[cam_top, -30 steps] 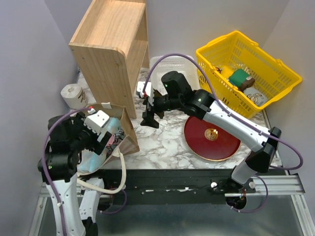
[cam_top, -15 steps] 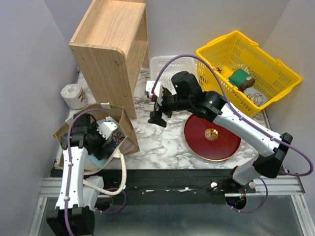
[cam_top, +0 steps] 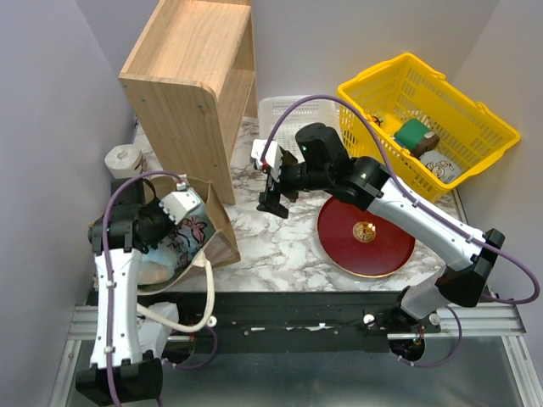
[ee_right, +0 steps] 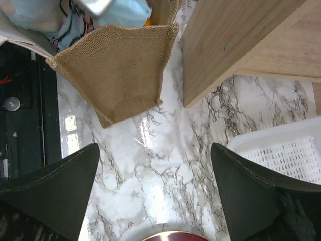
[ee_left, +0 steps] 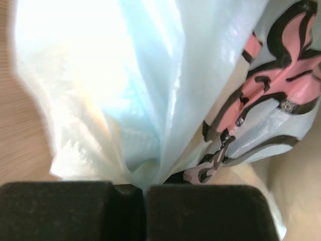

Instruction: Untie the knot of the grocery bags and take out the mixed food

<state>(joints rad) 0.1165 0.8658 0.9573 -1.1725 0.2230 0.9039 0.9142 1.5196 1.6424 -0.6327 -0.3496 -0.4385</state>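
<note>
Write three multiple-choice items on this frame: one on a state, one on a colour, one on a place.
1. The right gripper is: A shut; B open; C out of view.
2. The plate is: A red; B white; C green.
3. The blue bag sits: A on the plate; B in the right gripper; C in the brown bag.
Key: 1 B, its fingers stand wide apart with nothing between. 2 A, it shows dark red in the top view. 3 C, the brown bag's walls stand around it.

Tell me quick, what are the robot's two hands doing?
Left gripper: shut on the blue plastic bag.
Right gripper: open, holding nothing.
</note>
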